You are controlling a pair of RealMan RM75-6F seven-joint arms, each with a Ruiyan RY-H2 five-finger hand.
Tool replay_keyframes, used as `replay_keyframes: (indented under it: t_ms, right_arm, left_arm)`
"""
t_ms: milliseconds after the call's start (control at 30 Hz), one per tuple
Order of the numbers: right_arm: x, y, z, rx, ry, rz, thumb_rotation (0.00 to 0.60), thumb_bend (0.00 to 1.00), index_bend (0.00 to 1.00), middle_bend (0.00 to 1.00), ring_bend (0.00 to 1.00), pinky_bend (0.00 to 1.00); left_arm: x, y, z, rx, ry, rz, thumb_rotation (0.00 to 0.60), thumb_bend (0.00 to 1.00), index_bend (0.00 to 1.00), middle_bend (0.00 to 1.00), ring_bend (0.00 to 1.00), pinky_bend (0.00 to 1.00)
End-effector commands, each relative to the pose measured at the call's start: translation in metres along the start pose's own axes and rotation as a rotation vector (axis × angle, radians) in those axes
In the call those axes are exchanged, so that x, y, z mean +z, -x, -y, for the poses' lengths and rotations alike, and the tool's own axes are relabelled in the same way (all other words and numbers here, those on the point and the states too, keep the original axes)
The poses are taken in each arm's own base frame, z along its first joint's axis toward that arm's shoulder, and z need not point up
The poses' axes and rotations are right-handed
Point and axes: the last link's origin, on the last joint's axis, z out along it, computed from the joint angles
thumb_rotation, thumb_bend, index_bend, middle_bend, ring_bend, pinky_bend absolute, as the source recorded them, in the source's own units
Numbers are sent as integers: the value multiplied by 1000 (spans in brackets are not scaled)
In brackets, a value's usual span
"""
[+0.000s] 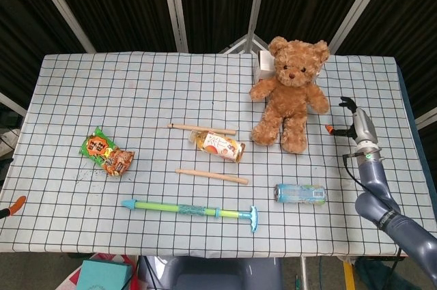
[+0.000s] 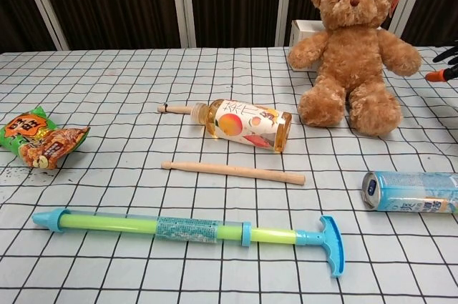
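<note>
My right hand [image 1: 356,123] hovers over the table's right side, fingers spread and holding nothing. Its orange thumb tip [image 1: 330,129] points toward the brown teddy bear [image 1: 290,95], a short gap away. In the chest view only its fingertips [image 2: 442,66] show at the right edge, beside the bear [image 2: 354,46]. Of my left hand [image 1: 15,204] only an orange fingertip shows, off the table's left front corner. A snack bag [image 1: 106,153] is the thing nearest to it.
A peach drink bottle [image 1: 218,145] lies mid-table between two wooden sticks [image 1: 202,128] [image 1: 212,176]. A can [image 1: 300,194] lies on its side below the bear. A green-blue pump toy [image 1: 191,209] lies along the front. A white box [image 1: 263,65] stands behind the bear.
</note>
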Motion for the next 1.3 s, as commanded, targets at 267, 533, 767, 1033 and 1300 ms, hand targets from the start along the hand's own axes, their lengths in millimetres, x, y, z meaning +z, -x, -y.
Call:
replay_keyframes:
  t_ms: [267, 533, 767, 1033, 1300]
  right_arm:
    - [16, 12, 24, -16, -7, -7, 600, 268, 213, 281, 172, 0]
    - [21, 23, 28, -28, 10, -19, 600, 268, 276, 340, 205, 0]
    - [24, 27, 31, -31, 20, -30, 600, 268, 341, 374, 226, 0]
    - [29, 26, 36, -29, 21, -50, 600, 268, 433, 417, 254, 0]
    - [33, 28, 38, -29, 27, -62, 600, 268, 467, 453, 283, 0]
  left_arm:
    - [3, -2, 3, -4, -14, -2, 600, 310, 178, 0, 0, 118]
    - [3, -2, 4, -5, -13, 0, 600, 310, 186, 0, 0, 118]
    - [4, -1, 3, 1, -9, 3, 600, 310, 187, 0, 0, 118]
    - [4, 0, 2, 8, -13, 4, 600, 310, 187, 0, 0, 118]
    - [5, 1, 1, 12, -15, 6, 600, 310, 187, 0, 0, 118]
